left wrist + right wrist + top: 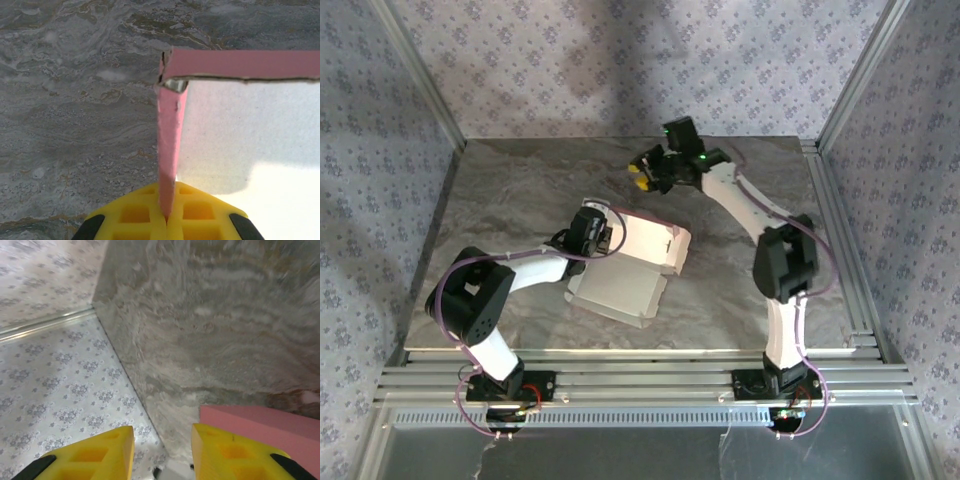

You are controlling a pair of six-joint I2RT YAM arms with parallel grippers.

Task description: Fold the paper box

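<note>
Top external view: the grey marbled surface [510, 190] carries the paper box [630, 275] at its centre, a part-formed sheet with its pale reverse facing up and a low raised wall along its right side. The box lies skewed, its edges diagonal to those of the surface. It looks about as wide as it is long here, so its long axis cannot be told with confidence.

The left arm [480, 295] reaches in from the near left and meets the box at its far-left edge. The right arm [782, 262] stretches to the far middle of the surface, and its jaws hang beyond the far edge of the box, apart from it. From the right jaws, the box lies back toward the near side.

Left wrist view: the left jaws are closed flat on an upright pink flap of the paper box [170, 135]. The flap rises between the yellow fingertips [200, 220] and meets a second pink wall at a corner.

Right wrist view: the right jaws stand partly open with nothing between the yellow fingertips [90, 457]. A pink edge of the paper box [260, 422] shows past the other fingertip.

Judgement: the left arm is the nearer one and anchors the corner, so the right jaws would have to travel back toward the box to work a free flap.
</note>
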